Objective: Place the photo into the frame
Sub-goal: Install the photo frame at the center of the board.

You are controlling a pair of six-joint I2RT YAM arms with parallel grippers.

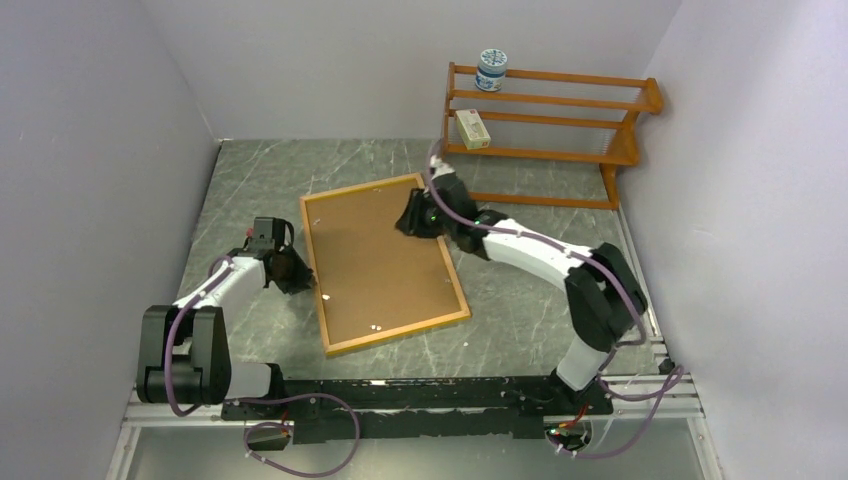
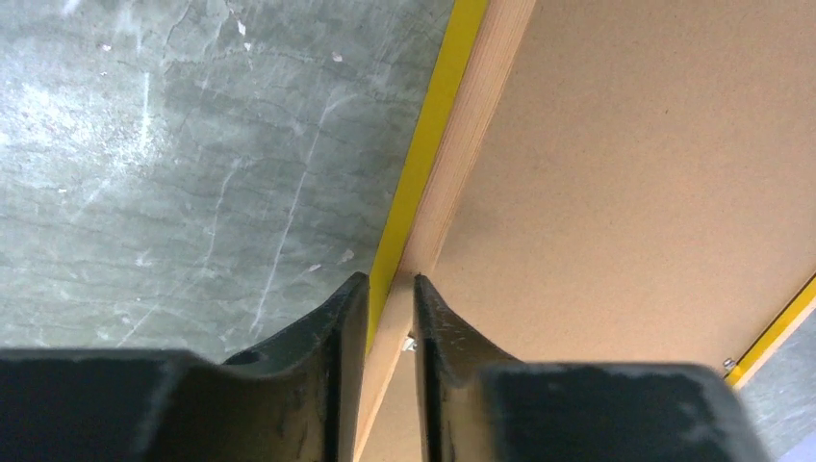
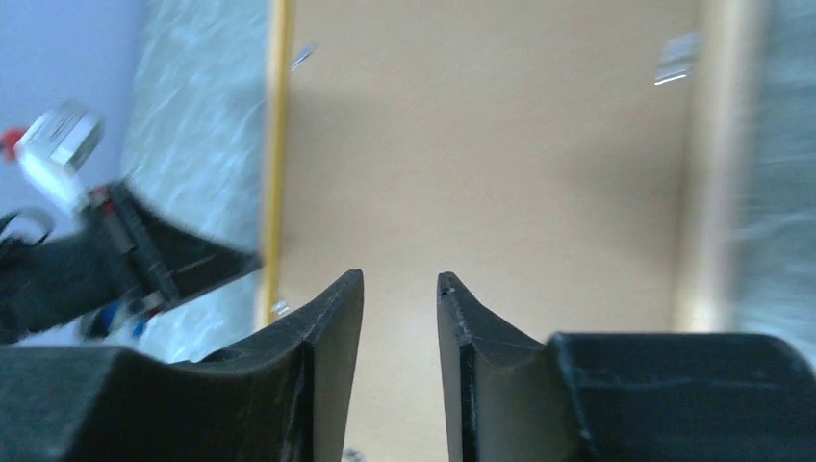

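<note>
Grey marbled surface (image 1: 520, 300) carries everything. At the left, the left gripper (image 1: 298, 276) has its jaws pinched narrow on the left rail of the frame (image 1: 400, 333). It lies back-up mid-surface, with a brown backing board (image 1: 380, 265) filling it. Over its far right corner hangs the right gripper (image 1: 412, 222), jaws slightly parted, gripping nothing. Farther right stands an orange shelf rack (image 1: 560, 78).

The left arm lies low near the bench's left edge, left gripper (image 2: 390, 281) pinching the frame (image 2: 423, 135), while the right arm reaches mid-bench, right gripper (image 3: 401, 279) parted.
</note>
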